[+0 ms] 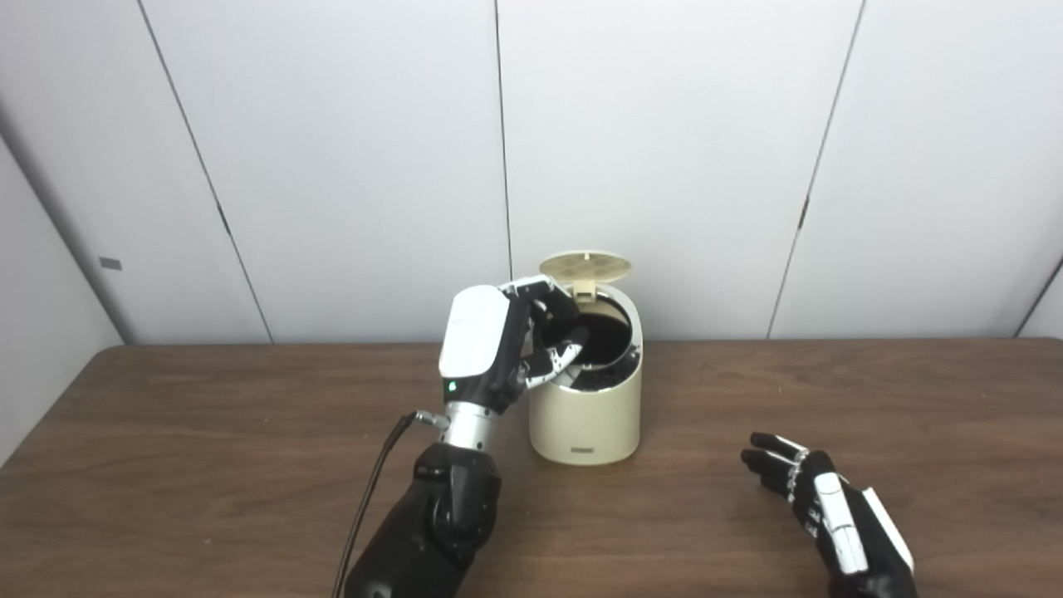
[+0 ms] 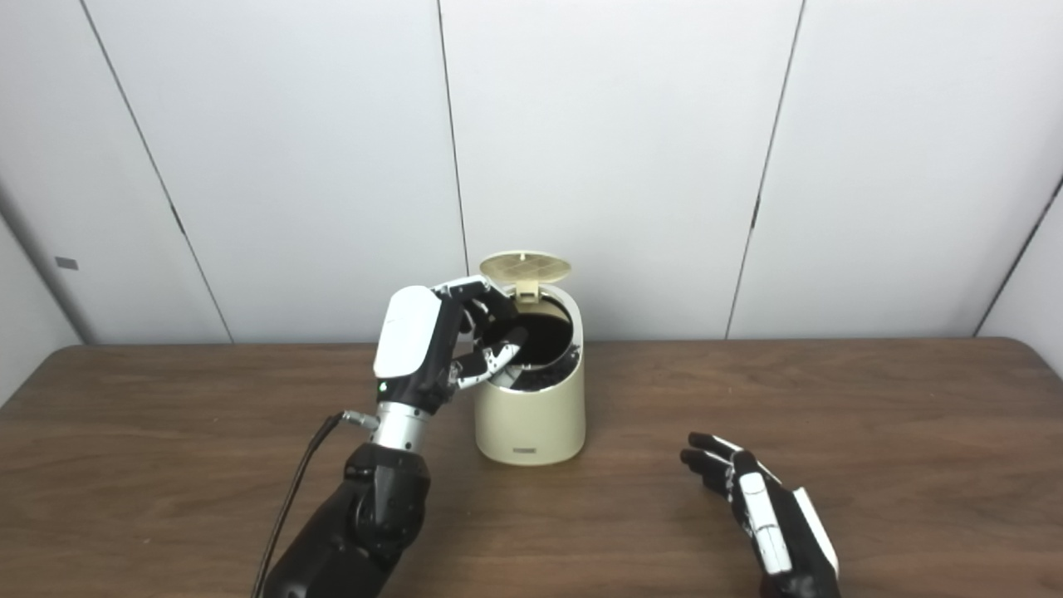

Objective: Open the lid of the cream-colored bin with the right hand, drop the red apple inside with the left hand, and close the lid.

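Now the bin [image 1: 586, 415] stands lid-up, dark inside, left hand [image 1: 531, 336] curled empty over its mouth

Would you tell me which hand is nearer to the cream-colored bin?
Left. The left hand is at the cream-colored bin's open mouth; the right hand hovers apart above the table.

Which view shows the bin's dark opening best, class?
The left eye view: the opening looks wider beyond the left hand. The right eye view shows the opening too, a little narrower, with the lid up in both.
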